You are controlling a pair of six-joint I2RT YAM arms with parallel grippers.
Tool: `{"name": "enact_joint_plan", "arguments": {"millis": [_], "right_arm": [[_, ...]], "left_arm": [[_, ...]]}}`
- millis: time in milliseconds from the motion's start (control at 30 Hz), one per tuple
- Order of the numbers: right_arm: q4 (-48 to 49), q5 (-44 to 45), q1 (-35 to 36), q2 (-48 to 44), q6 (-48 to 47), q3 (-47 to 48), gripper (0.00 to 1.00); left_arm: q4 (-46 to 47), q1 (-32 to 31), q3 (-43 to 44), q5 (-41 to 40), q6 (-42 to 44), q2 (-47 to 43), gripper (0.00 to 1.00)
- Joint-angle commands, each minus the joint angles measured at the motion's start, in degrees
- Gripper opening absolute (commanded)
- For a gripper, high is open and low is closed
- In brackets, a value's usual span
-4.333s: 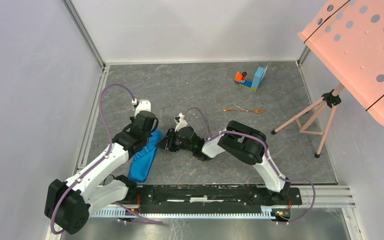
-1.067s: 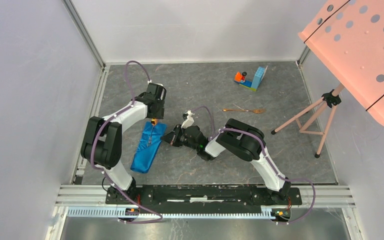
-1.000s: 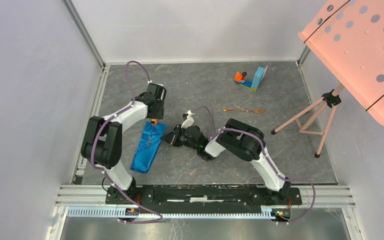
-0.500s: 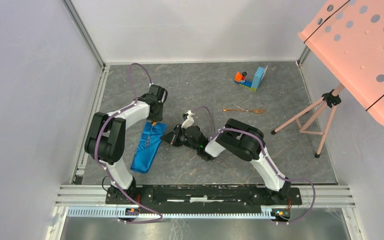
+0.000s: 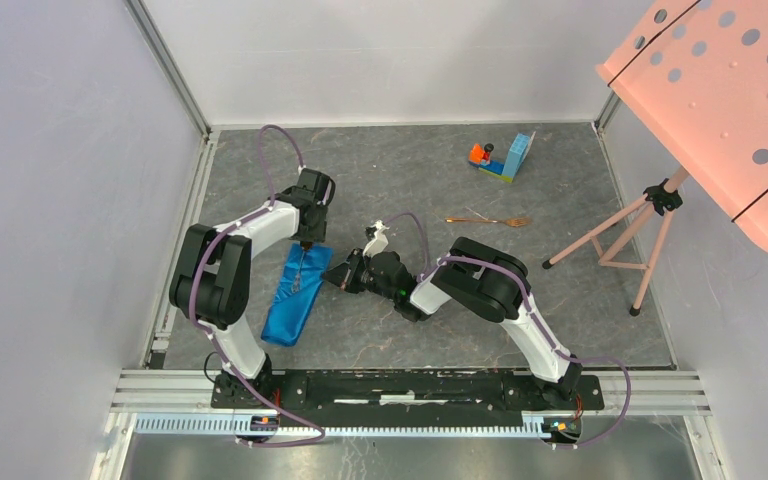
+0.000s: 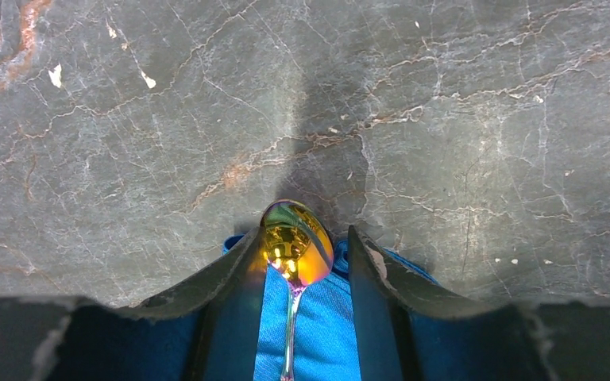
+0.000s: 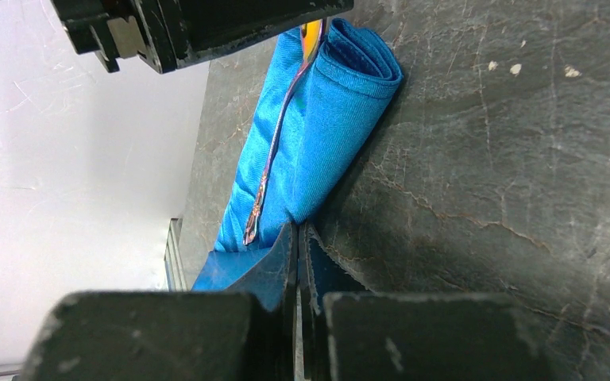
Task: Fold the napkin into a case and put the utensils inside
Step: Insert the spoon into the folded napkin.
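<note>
The napkin point(image 5: 293, 296) lies as a narrow bright blue case on the grey table, left of centre. A copper-gold spoon point(image 6: 295, 242) lies along its top, and its handle shows in the right wrist view point(image 7: 274, 151). My left gripper point(image 5: 303, 243) is at the case's far end. It is open, with its jaws either side of the spoon's head point(image 6: 300, 234). My right gripper point(image 5: 335, 278) is shut on the case's right edge point(image 7: 297, 228). A gold fork point(image 5: 488, 220) lies apart on the table, far right of the case.
An orange-and-blue toy block piece point(image 5: 500, 158) stands at the back right. A pink tripod stand point(image 5: 650, 205) with a perforated pink panel point(image 5: 730, 90) occupies the right side. Metal frame rails run along the left wall and near edge.
Since 4.3 s ago my left arm swung from beside the case to its far end, and the spoon now lies on the cloth. Little has moved in the last second. The right arm has held still.
</note>
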Motion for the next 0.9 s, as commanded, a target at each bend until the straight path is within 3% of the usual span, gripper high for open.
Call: {"name": "enact_joint_plan", "arguments": {"millis": [0, 633, 867], "right_arm": [[2.0, 0.2, -0.1, 0.7, -0.4, 0.3, 0.00], [2.2, 0.2, -0.1, 1.1, -0.1, 0.4, 0.00], [2.4, 0.2, -0.2, 1.2, -0.1, 0.6, 0.00]], "left_arm": [[-1.0, 1.0, 3.5, -1.2, 2.5, -1.4, 0.51], [-1.6, 3.7, 5.6, 4.9, 1.5, 3.6, 0.51], [-0.9, 3.7, 3.6, 4.6, 2.3, 2.3, 0.40]]}}
